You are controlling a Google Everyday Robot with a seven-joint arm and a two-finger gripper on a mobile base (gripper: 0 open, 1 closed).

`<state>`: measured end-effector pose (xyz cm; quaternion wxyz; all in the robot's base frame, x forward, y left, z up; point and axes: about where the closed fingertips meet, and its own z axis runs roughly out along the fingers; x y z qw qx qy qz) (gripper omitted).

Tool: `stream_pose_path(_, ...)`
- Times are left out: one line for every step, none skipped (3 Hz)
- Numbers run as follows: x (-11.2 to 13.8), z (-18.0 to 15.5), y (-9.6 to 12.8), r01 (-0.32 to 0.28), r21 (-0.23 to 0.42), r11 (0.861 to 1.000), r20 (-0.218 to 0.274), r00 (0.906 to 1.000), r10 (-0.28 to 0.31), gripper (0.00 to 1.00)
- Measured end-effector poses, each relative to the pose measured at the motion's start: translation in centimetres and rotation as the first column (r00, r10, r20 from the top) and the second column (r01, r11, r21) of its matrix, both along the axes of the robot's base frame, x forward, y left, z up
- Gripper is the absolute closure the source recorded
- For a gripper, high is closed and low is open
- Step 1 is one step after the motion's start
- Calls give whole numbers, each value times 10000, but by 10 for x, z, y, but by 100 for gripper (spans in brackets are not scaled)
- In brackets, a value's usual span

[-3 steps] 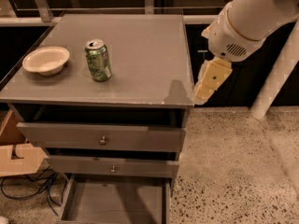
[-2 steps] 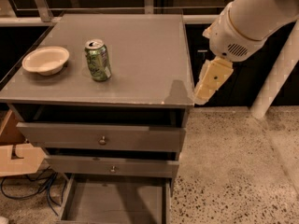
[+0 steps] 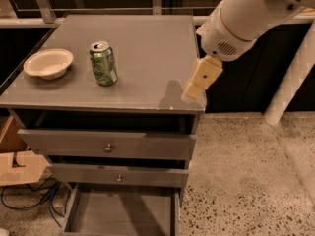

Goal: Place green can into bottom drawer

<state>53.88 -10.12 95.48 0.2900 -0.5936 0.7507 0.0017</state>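
Observation:
The green can [image 3: 103, 63] stands upright on the grey cabinet top [image 3: 142, 48], left of the middle, with its silver top and pull tab up. The bottom drawer [image 3: 123, 210] is pulled out at the foot of the cabinet and its flat grey floor shows bare. My gripper [image 3: 194, 91] hangs from the white arm [image 3: 246, 18] over the cabinet's right front corner, well to the right of the can and apart from it. It holds nothing that I can see.
A cream bowl [image 3: 48, 63] sits on the cabinet top left of the can. Two upper drawers with round knobs [image 3: 108, 147] stand slightly pulled out. Cardboard [image 3: 15, 163] and cables lie on the floor at left. A white post [image 3: 290, 82] leans at right on speckled floor.
My gripper and arm have shifted a little to the left, toward the cabinet's right front corner. The can, bowl and drawers have not moved.

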Motion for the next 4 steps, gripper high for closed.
stream_pose_path(25,3,43,-239,655,9976,325,9992,218,0)
stream_pose_path(25,3,43,-239,655,9976,325,9992,218,0)
stream_pose_path(22,-5,59,-351,1019,9942,213,9992,331,0)
stream_pose_path(33,-22,91,-589,1256,9903,193,9982,570,0)
